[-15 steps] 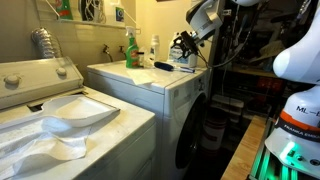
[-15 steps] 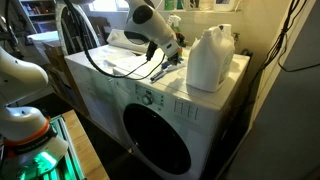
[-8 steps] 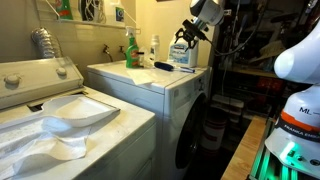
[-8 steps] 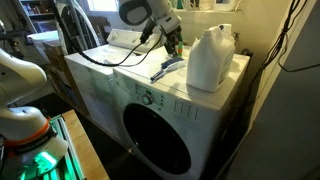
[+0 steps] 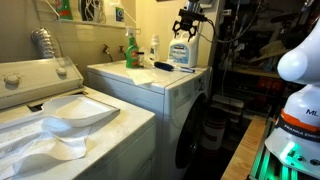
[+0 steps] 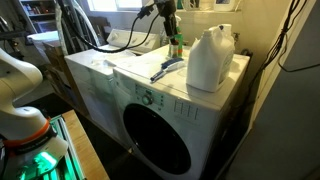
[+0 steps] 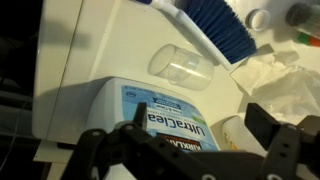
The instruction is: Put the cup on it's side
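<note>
Exterior view, left of frame: white machine (image 5: 30, 78) with pale crumpled sheeting (image 5: 55, 125) over its lid. Centre: front-load machine (image 5: 150, 88). At the back of its top stands a green spray bottle (image 5: 130, 48), with a slim white bottle (image 5: 154, 47) just beside it. A brush (image 5: 163, 66) lies flat in front, and a detergent jug (image 5: 182, 55) stands at the right end. The gripper (image 5: 188, 24) hangs in the air beside the jug, touching nothing. The cup is too small to pick out in both exterior views. Wrist view: dark fingers (image 7: 100, 148) low in the frame, spread wide, nothing between them. The jug's blue label fills lower centre. The cup (image 7: 182, 68) is in upper centre, translucent, lying on its side on the white machine top. It sits between the label below and the brush's blue bristles up and to the right, clear of the gripper. Right edge: crumpled white cloth (image 7: 275, 78).
</note>
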Controlling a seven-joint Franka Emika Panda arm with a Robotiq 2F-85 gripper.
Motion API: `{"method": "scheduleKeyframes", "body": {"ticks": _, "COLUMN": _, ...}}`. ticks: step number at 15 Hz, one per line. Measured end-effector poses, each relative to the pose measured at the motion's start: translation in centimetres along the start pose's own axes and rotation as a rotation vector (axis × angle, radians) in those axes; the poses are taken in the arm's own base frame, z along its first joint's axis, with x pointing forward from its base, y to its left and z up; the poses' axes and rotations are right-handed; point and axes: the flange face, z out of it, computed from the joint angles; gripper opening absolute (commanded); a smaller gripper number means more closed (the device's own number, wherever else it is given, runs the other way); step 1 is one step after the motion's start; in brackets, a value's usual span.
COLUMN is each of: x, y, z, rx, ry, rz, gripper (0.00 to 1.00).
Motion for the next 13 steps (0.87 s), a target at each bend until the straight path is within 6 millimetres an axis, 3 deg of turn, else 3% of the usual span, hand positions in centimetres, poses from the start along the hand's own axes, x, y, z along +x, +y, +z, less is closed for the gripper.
{"method": "scheduleKeyframes", "body": {"ticks": 7, "x": 0.4, "y": -4.3, "z": 1.5, "rx": -0.024, "ry": -0.152, "rz": -0.355, "gripper": 1.0}}
{"method": "scheduleKeyframes", "body": {"ticks": 13, "x": 0.8, "y": -5.2, "z": 1.5, "rx": 0.082, "ry": -0.203, "rz": -0.557, "gripper": 1.0}}
